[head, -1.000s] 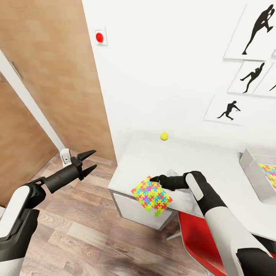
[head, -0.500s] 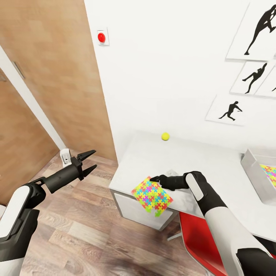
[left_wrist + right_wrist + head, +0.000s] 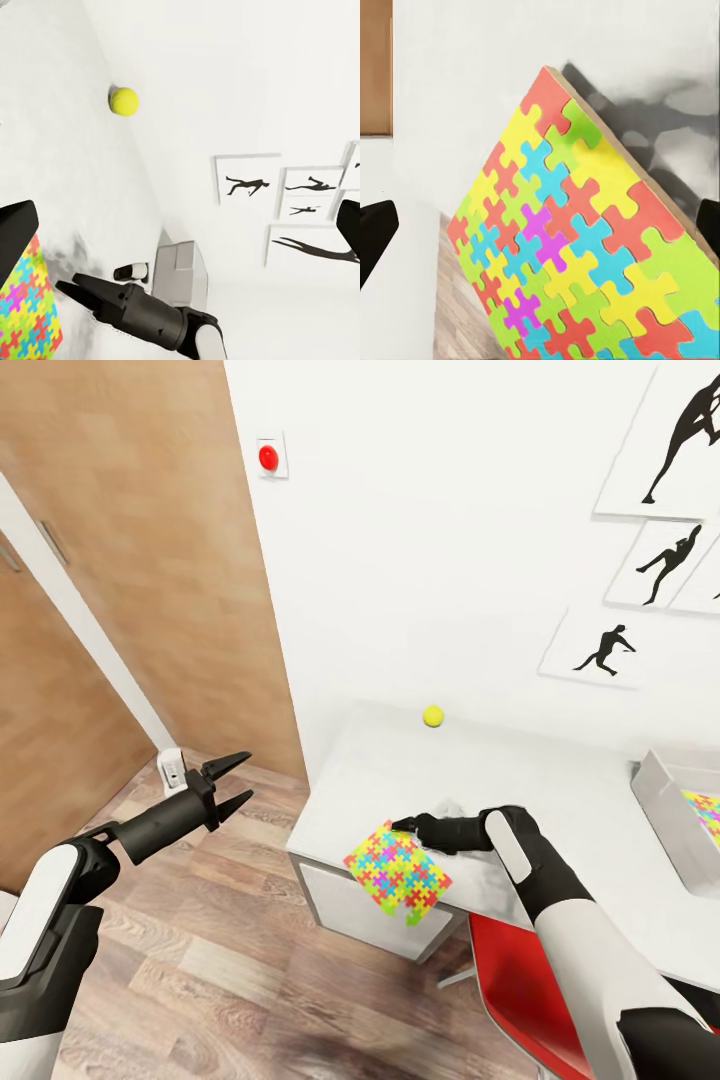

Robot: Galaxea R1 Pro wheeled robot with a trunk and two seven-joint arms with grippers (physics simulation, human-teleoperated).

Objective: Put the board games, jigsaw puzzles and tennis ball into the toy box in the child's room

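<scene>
A colourful jigsaw puzzle [image 3: 397,868] [image 3: 577,247] stands tilted at the front left corner of the white table [image 3: 560,790], overhanging its edge. My right gripper [image 3: 405,825] [image 3: 540,225] is at the puzzle's upper corner with its fingers spread wide, open, the puzzle face between them. The yellow tennis ball [image 3: 432,716] [image 3: 124,100] lies at the table's back by the wall. At the right edge sits the grey toy box [image 3: 668,810] [image 3: 180,274] with another puzzle [image 3: 707,808] inside. My left gripper [image 3: 235,780] hangs open and empty over the floor, left of the table.
A red chair [image 3: 520,990] stands at the table's front under my right arm. Wooden door panels [image 3: 140,590] fill the left side, with the wood floor at their foot. Silhouette pictures [image 3: 665,440] hang on the white wall.
The head view has drifted slightly, so everything sits a few pixels to the right. Both arms and the puzzle hold their places.
</scene>
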